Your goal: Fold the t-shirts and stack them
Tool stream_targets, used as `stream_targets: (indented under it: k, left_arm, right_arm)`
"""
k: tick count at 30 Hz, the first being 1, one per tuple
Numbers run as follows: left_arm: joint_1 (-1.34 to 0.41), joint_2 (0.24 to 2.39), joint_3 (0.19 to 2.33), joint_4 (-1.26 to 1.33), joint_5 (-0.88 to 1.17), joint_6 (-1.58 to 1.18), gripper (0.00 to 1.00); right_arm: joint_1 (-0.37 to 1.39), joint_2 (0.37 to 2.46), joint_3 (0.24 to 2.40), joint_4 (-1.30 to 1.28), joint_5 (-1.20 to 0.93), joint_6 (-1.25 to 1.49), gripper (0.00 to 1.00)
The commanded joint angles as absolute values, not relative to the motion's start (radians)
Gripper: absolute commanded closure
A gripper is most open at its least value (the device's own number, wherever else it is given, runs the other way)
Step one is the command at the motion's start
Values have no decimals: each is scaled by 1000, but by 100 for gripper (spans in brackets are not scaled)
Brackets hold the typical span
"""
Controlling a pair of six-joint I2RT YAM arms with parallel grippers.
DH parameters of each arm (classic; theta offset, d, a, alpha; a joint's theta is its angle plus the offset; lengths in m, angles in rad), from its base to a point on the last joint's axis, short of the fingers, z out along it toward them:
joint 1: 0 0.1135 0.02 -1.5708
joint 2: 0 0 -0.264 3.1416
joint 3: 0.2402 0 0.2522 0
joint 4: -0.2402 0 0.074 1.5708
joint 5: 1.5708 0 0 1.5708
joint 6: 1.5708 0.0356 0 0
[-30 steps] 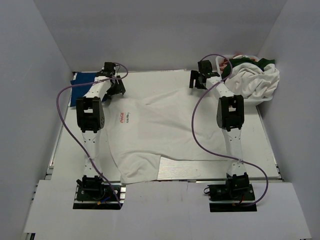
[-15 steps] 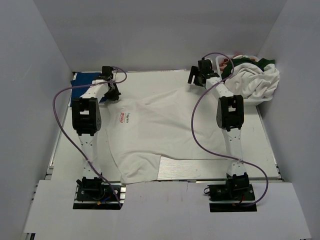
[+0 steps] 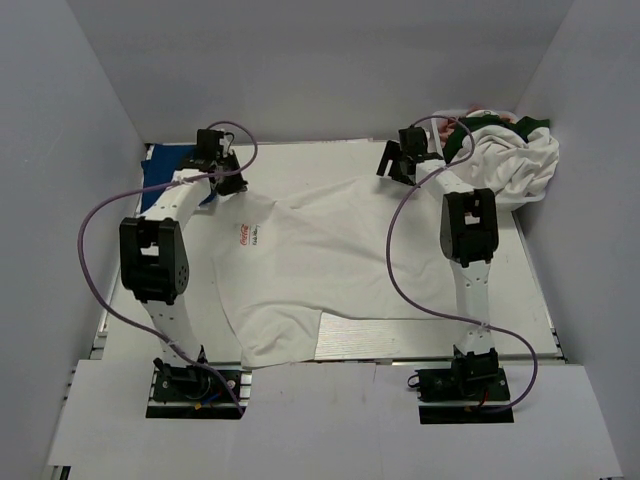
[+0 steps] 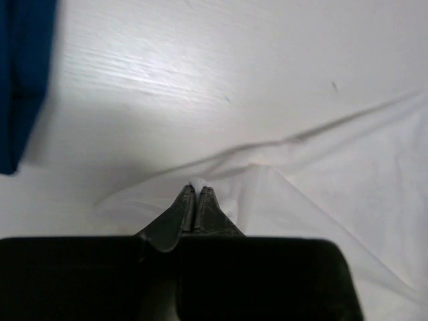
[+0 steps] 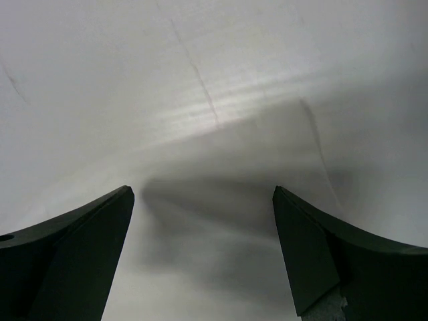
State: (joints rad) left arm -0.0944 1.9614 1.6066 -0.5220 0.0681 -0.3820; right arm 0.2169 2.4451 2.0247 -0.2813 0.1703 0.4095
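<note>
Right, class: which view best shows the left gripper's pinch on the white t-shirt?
The left wrist view: the left gripper, shut, nips a fold of the white t-shirt close up. The top view shows the whole shirt, the pinch tiny; the right wrist view misses it.

A white t-shirt (image 3: pixel 330 260) lies spread on the table (image 3: pixel 330 155), a blue t-shirt (image 3: pixel 165 158) far-left, a heap of t-shirts (image 3: pixel 505 160) at its far-right corner.

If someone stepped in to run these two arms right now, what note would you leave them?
Left end effector: shut, pinching the white t-shirt at its far left edge.
Right end effector: open, empty, near its far right corner.
Shirt lies spread on the table; blue t-shirt far left; pile far right.
Done: blue t-shirt folded, white one not yet. Left: fold and stack it, then the pile.
</note>
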Motion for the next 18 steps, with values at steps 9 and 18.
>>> stream_targets:
  k: [9,18]
  left_arm:
    - [-404,1566,1105,-411,291,-520,100]
    - [-724,1612,1037,-410,216,-597,100]
  right_arm:
    - [210,2053,1567,-244,255,465,10]
    - [210,1919,1338,-222,267,500,10]
